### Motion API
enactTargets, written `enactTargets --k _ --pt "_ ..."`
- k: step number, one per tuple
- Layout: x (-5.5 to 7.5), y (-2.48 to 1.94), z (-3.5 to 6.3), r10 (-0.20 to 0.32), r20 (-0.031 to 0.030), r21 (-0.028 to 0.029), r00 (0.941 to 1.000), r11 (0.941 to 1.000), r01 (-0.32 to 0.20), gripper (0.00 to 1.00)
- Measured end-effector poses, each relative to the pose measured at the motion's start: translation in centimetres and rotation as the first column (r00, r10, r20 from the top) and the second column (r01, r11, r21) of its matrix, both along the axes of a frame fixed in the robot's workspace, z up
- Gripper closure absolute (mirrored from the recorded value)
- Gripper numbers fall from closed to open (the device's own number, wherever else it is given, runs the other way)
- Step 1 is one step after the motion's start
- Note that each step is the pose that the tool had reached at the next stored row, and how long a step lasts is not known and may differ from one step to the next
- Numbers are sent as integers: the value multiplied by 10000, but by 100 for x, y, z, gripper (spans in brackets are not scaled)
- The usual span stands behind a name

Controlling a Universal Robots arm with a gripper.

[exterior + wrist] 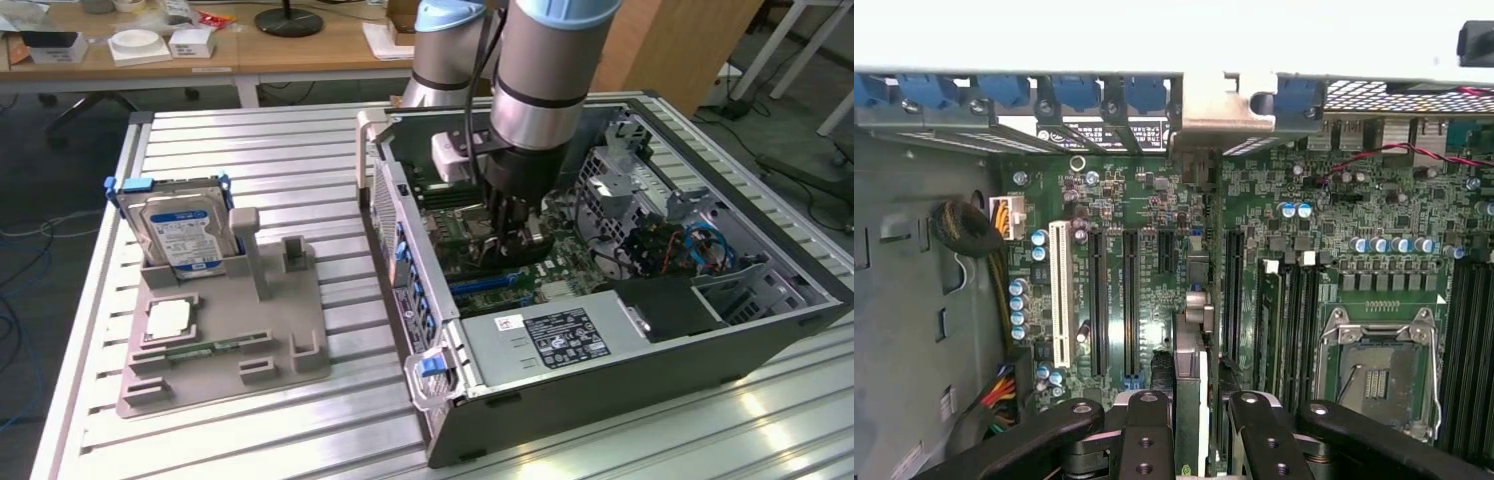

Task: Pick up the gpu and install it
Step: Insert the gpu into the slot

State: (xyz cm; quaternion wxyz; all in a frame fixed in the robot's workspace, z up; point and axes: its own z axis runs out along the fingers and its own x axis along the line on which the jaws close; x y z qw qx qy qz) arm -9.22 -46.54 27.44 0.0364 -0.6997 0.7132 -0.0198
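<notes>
The arm reaches down into the open computer case (641, 330), which lies on its side on the slatted metal desk (267, 430), toward the desk's edge at the exterior view's right. The hand (514, 235) is low inside the case, just above the green motherboard (467, 235).

In the wrist view the hand (1199, 425) is clenched on the gpu (1192, 370), a thin dark card held on edge between the two black fingers (1144, 430). The card runs straight away from the fingers across the motherboard (1154, 200), in line with the long black expansion slots (1101, 300), and its metal bracket end (1219, 115) sits at the case's rear wall, among the blue slot clips (1074, 92). Whether the card is fully seated in its slot cannot be told.

Beside the card, the empty processor socket (1379, 365) lies with its metal frame, and a white slot (1062, 295) stands on the far side of the black slots.

At the desk's other side, a grey holder tray (220, 340) carries a hard drive (180, 235) standing upright with a blue-and-white label, a square chip (170, 320) lying flat, and a slim green memory stick (200, 352) near the tray's front edge.
</notes>
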Motion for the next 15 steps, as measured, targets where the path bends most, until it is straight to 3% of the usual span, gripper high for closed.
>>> enactTargets --k 15 --pt "18 0 -25 -1 0 0 10000 10000 1 74"
